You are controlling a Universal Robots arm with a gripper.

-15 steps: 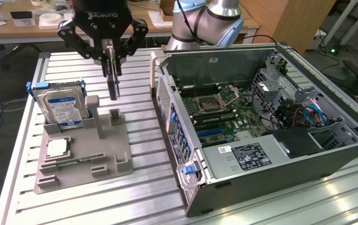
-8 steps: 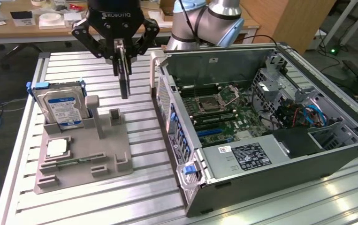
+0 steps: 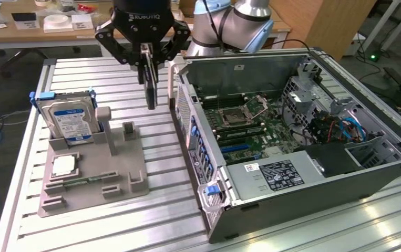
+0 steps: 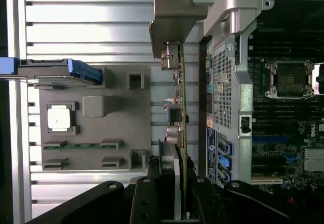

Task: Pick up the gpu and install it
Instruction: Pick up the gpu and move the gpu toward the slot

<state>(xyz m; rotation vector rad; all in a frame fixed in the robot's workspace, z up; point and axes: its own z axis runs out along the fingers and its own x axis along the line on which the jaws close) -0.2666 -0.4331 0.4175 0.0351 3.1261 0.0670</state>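
Your pincer point(image 3: 147, 52) was clenched on the gpu point(image 3: 150, 86), its two fingers pressing the flat faces of the card near one end. The card hung from the fingers with its long axis about level, thin edge toward the exterior camera. In the wrist view, the silver bracket point(image 4: 174, 16) sat at the end far from the fingers.

The relation you had to watch was sideways. The gpu hung in the air over the strip of table point(image 3: 151, 220) between the gray holder point(image 3: 109, 173) and the rear wall of the computer case point(image 3: 186, 121). It was just beside that wall but outside of it, and touched neither. The motherboard point(image 3: 256, 136) lay inside the open case, toward the exterior view's right of the card and lower than it. The hard drive point(image 3: 70, 121) stood in the holder on the other side, well apart. I judge that the card was lifted but not yet brought over its slot.
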